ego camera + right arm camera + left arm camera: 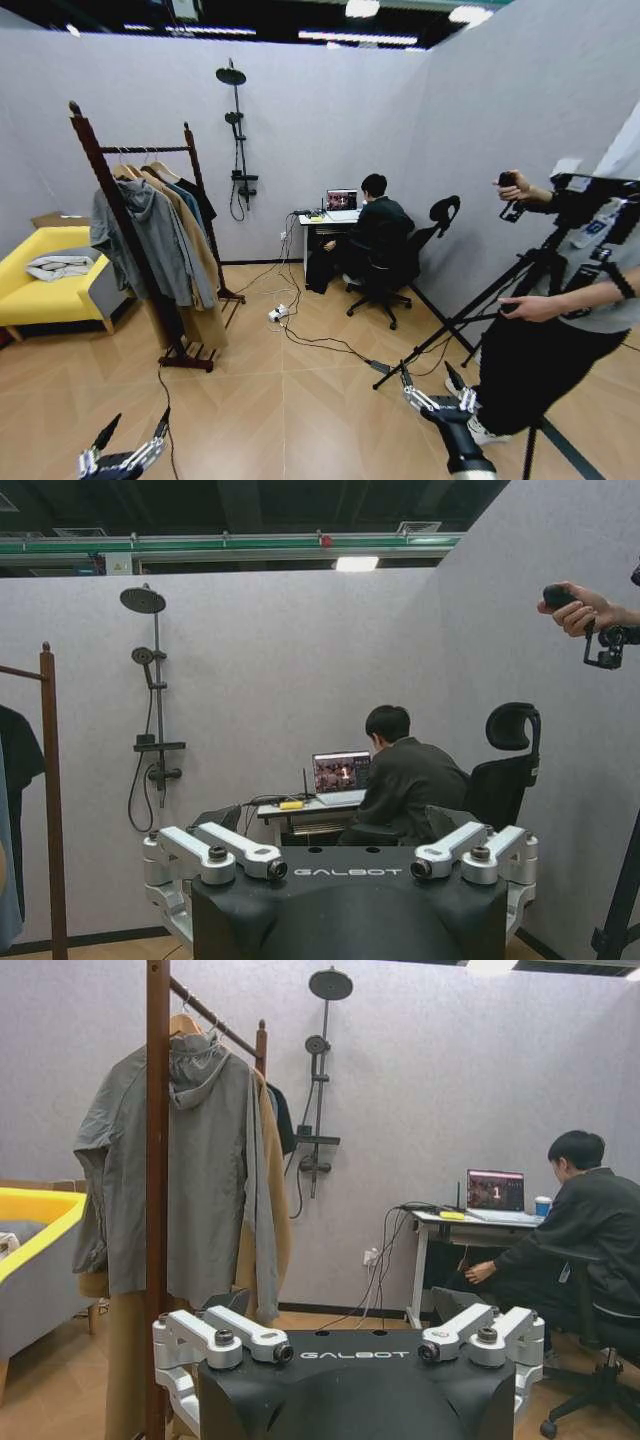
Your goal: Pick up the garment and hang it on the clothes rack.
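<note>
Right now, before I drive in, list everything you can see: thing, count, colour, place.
clothes rack: one, dark reddish-brown, left of centre
grey hoodie: one, frontmost on the rack
tan coat: one, behind the hoodie
garment: one, black, rearmost on the rack rail
sofa: one, yellow, far left
shower fixture: one, black, back wall
desk: one, white, holding a laptop, back right
tripod: one, black, right
left gripper: open, low, bottom left
right gripper: open, low, bottom right
</note>
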`<state>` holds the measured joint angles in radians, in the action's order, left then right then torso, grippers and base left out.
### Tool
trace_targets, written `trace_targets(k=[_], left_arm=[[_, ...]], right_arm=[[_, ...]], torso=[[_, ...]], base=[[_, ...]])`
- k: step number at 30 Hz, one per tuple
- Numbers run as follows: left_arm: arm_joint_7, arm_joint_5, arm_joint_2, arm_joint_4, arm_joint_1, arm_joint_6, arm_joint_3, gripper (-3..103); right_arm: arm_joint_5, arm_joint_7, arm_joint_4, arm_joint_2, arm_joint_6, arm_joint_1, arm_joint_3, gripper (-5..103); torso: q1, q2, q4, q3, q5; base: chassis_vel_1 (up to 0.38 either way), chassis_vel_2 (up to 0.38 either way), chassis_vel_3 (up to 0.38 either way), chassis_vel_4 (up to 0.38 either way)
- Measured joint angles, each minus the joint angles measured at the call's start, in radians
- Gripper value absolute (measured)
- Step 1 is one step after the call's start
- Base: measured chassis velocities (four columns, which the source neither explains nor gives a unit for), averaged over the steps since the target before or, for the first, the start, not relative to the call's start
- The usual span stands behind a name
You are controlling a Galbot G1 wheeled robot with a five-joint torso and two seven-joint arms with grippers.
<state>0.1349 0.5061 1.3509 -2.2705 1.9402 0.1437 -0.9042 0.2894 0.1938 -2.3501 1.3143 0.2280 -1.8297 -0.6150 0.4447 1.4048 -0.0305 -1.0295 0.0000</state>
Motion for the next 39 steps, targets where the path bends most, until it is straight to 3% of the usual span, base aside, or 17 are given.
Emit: trace_targets(k=[21,39], left_arm=[[0.000,0.000,0.000,0.000,0.000,0.000,0.000,100],[0.000,0.000,0.000,0.000,0.000,0.000,0.000,100]], right_arm=[[0.027,0.008,-0.006,-0.009,-0.036,0.029,-0.006,100],[0.077,-0.036,-0.010,-0.010,-0.047,0.014,-0.005,100]], torso=[[0.000,0.000,0.0000,0.000,0.0000],[0.000,0.000,0.0000,0.000,0.0000]], base=[[0.000,0.000,0.000,0.000],[0.000,0.000,0.000,0.000]])
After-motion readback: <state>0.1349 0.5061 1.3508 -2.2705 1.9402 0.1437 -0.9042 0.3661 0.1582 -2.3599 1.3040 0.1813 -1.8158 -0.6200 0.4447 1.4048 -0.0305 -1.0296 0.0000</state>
